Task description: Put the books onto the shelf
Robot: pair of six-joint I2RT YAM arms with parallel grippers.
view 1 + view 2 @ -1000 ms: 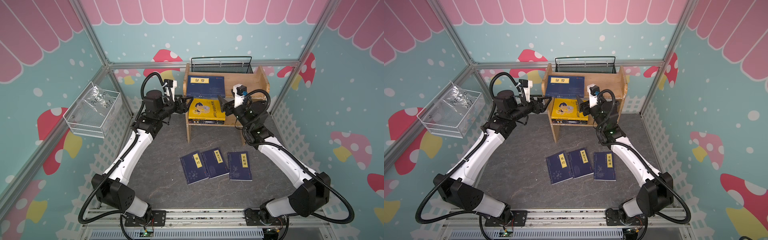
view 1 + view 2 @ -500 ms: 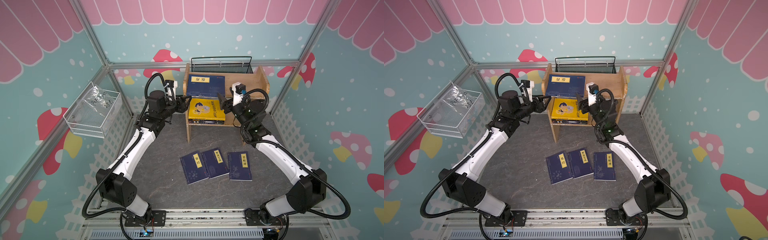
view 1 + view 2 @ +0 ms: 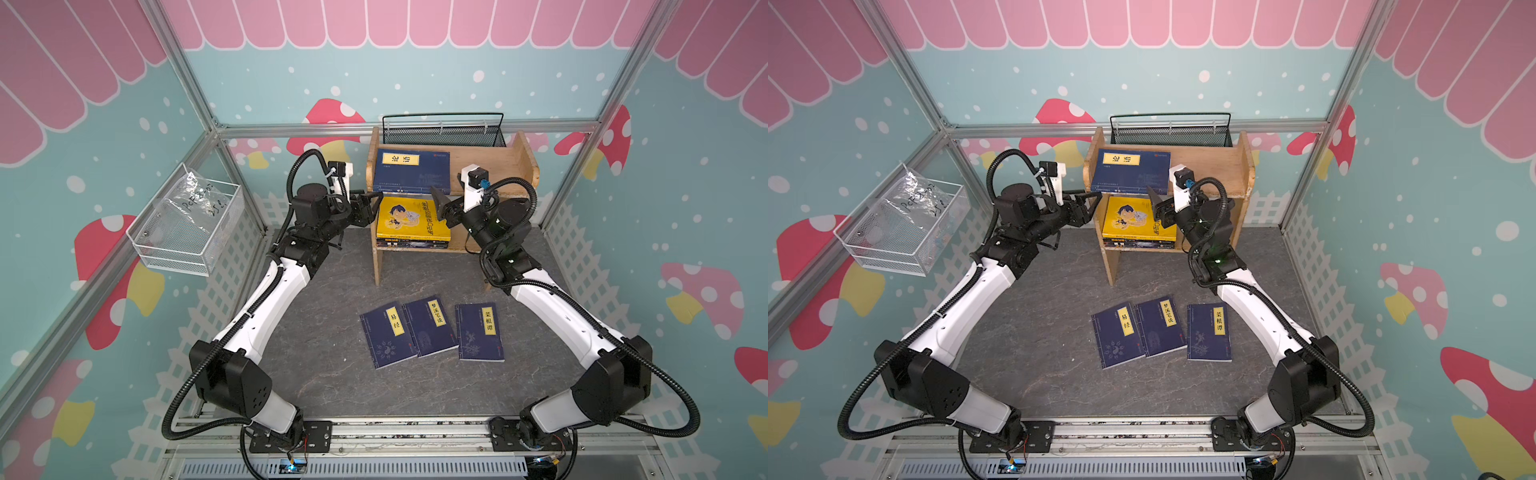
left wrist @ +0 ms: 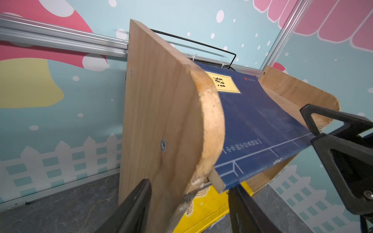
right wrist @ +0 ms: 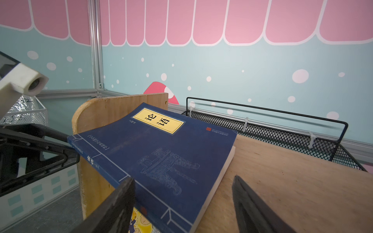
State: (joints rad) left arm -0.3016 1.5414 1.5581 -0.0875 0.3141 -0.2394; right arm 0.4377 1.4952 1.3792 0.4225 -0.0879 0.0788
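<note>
The left gripper (image 3: 369, 208) is held with its jaws apart and nothing clamped, just outside the left side panel (image 4: 161, 111) of the shelf (image 3: 490, 164). In the left wrist view the panel's rounded front edge is seen between the two fingers. The right gripper (image 3: 441, 205) is likewise spread and empty, and is set at the front of the upper tier.

Between the two grippers a navy book (image 3: 411, 172) is laid flat on that tier against the left panel. Its long axis runs across the shelf, and its spine edge overhangs the front lip. It is judged that a push toward the back would seat it. The right gripper is the better placed for that, since the left is shut off by the panel.

Below, a yellow book (image 3: 411, 216) is stacked on darker ones on the lower tier. Three navy books (image 3: 430, 326) are left on the grey floor (image 3: 332, 291), well apart from both grippers, with their long axes pointing roughly toward the shelf.
</note>
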